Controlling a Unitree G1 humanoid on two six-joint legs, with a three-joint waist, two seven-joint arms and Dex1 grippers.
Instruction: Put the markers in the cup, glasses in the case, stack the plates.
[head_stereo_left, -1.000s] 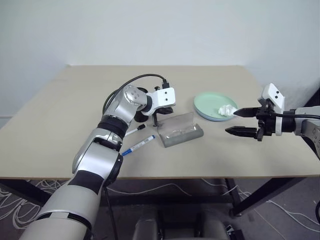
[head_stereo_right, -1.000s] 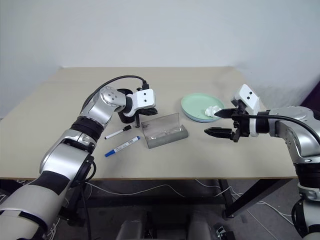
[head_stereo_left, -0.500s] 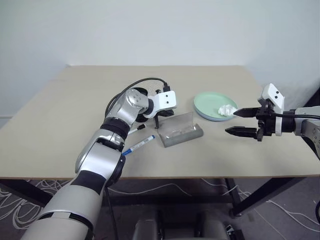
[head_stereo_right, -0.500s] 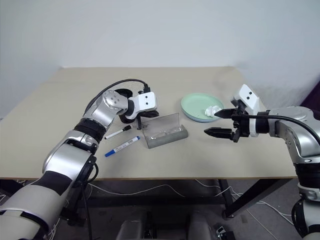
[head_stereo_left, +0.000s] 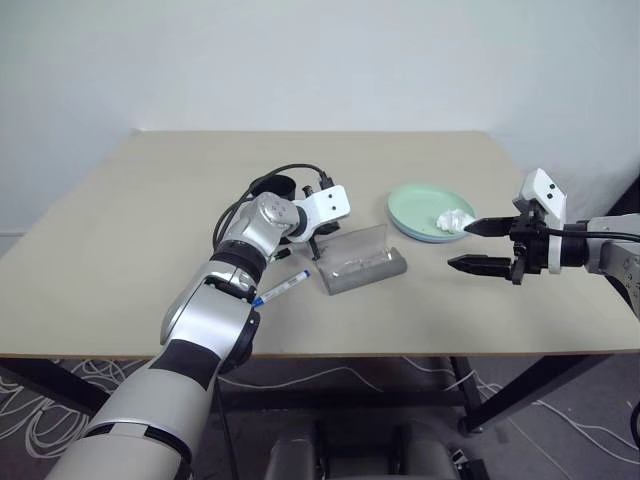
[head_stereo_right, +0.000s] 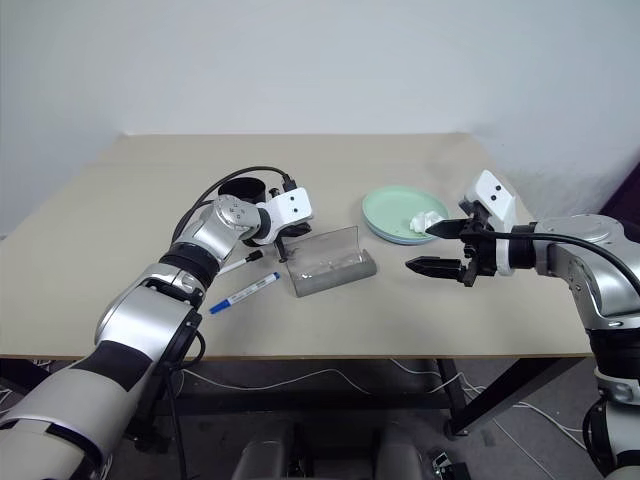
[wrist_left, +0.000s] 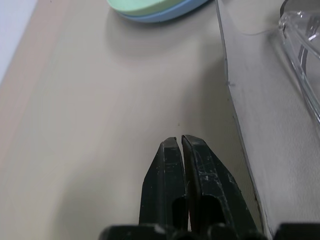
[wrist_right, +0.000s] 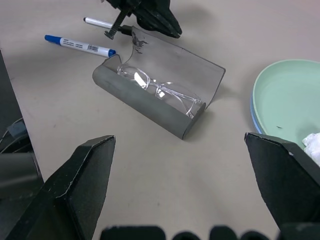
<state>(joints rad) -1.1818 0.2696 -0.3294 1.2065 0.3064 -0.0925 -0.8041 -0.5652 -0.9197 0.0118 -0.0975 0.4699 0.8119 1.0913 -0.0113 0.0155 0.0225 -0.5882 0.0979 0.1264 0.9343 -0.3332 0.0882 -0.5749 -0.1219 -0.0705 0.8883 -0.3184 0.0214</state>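
- Near the middle of the beige tabletop, the grey brick-shaped case lies with its translucent hinged lid standing open; the clear thin-framed glasses rest inside it.
- Left gripper: jaws pressed shut and empty, tips low over the tabletop just behind the lid.
- Tall black plastic cup stands behind that arm.
- Two white markers lie toward the front edge: the black-capped marker and the blue-capped marker.
- Mint green round plate sits stacked on the light blue plate toward the right edge, holding a crumpled white tissue.
- Right gripper: jaws spread wide and empty, hovering near the plates.
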